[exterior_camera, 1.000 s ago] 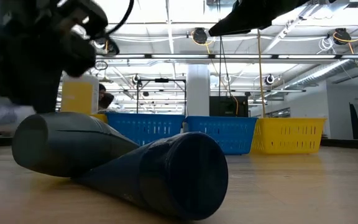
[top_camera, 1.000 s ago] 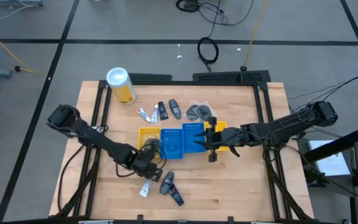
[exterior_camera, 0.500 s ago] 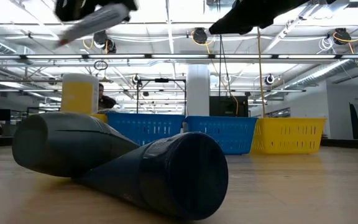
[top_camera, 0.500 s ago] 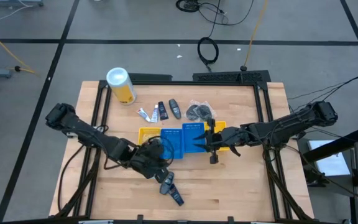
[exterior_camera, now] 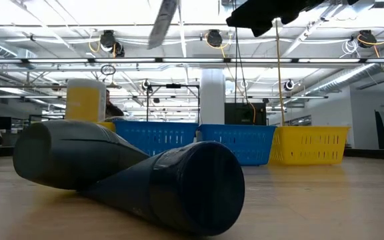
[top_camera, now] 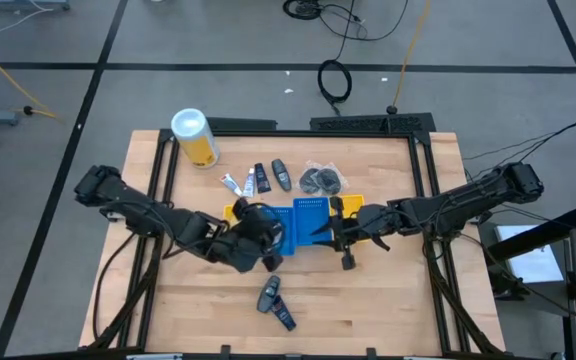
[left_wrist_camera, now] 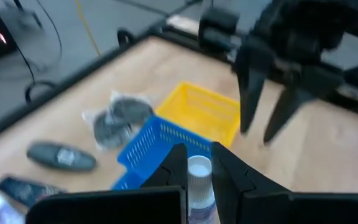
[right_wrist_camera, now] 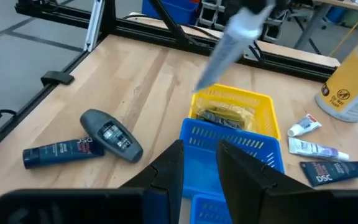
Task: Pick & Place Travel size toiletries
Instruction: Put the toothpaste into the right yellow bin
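Wooden slats make up the table (top_camera: 388, 300), which stands on a grey floor crossed by dark lines; the low view looks past it into a hall with ceiling lamps. Along the table's middle sit a yellow bin (top_camera: 236, 213), two blue bins (top_camera: 309, 211) and another yellow bin (top_camera: 356, 205) at the right end.

The left gripper (left_wrist_camera: 198, 163) hangs above the left blue bin, clenched on a small white tube (left_wrist_camera: 199, 177) whose cap pokes out between its fingers. The right wrist view shows that tube (right_wrist_camera: 232, 37) raised in the air over the bins, tilted.

The right gripper (top_camera: 342, 238) hovers over the right end of the row, by the right blue bin and the yellow bin beside it. Its fingers (right_wrist_camera: 166, 168) stand partly apart, and nothing shows between them.

Near the table's front edge lie a dark grey oval piece (top_camera: 269, 295) and a navy mini bottle (top_camera: 284, 319), touching each other. Behind the bins lie two more white tubes (top_camera: 231, 183), a navy bottle (top_camera: 262, 178), another grey oval piece (top_camera: 281, 174) and clear packets with dark round contents (top_camera: 320, 178). A yellow canister with a white lid (top_camera: 193, 135) stands at the back left.
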{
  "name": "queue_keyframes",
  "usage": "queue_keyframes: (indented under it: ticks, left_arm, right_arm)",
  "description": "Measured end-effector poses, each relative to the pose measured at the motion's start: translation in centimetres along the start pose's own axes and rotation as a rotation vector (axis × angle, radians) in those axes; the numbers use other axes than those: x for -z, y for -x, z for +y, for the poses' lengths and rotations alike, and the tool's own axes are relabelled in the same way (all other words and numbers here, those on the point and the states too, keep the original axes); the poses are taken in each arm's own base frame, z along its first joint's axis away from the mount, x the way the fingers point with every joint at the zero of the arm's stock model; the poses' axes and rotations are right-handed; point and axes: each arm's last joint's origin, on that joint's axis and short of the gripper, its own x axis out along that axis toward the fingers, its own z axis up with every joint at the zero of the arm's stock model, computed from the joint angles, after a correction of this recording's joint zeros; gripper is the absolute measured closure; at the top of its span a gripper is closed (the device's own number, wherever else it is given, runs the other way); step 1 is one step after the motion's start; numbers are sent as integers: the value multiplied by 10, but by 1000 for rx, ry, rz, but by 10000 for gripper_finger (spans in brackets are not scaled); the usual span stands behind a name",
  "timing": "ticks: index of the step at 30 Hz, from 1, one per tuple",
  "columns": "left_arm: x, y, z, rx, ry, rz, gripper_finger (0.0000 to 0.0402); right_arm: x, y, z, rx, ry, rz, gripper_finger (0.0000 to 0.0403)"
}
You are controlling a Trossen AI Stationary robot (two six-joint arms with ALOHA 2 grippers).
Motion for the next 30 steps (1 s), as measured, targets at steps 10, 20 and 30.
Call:
queue_keyframes:
  ticks: [10, 20, 30]
  left_arm:
    - [-32, -15, 9, -104, -67, -219, 376]
    - [-52, -23, 17, -133, -74, -316, 376]
    - [-60, -22, 17, -121, -90, -366, 376]
  right_arm:
    - [-7, 1, -7, 221, -27, -64, 312]
    - [-18, 1, -13, 368, -53, -176, 312]
    - [-14, -7, -31, 450, -83, -177, 317]
